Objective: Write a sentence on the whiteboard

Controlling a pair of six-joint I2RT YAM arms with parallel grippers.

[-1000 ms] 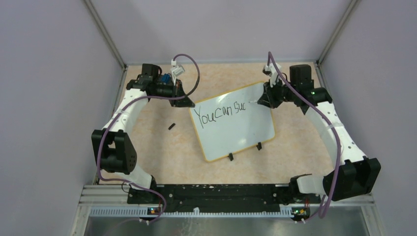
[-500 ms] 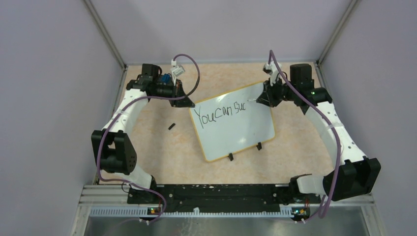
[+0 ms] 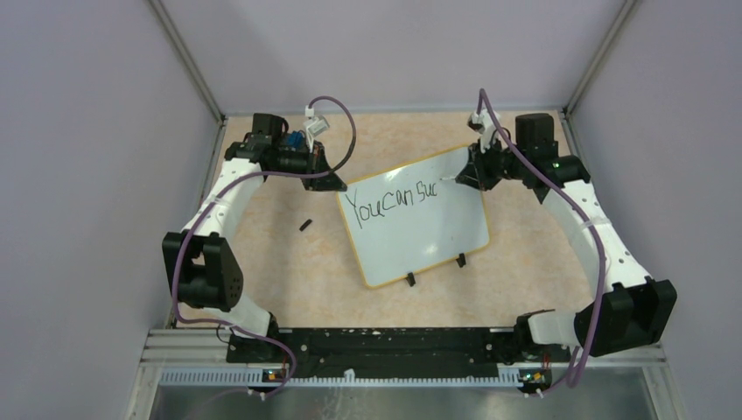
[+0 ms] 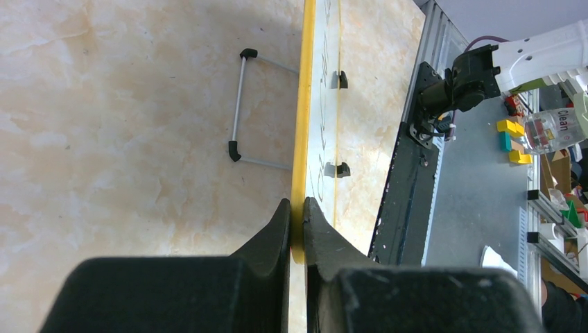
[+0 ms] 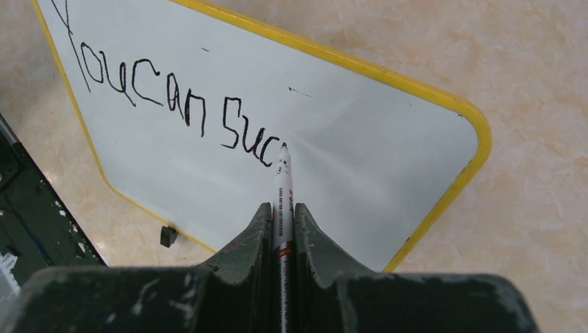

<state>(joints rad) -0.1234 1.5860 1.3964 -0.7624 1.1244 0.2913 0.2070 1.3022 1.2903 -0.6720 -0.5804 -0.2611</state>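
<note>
On one whiteboard point(image 3: 429, 232), one sentence point(image 3: 389, 199); left tool point(image 4: 297, 205) tight on rim point(image 4: 303, 104), right tool point(image 5: 282, 207) on one marker point(image 5: 283, 173).

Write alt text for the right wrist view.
The right gripper, shut on a white marker, holds its tip at the end of the black handwriting "You can Suc" on a yellow-rimmed whiteboard. Beige marbled tabletop surrounds the board; one black clip foot shows at its edge.

Left gripper point(image 4: 296, 205) clamps whiteboard point(image 4: 304, 104) yellow rim.
</note>
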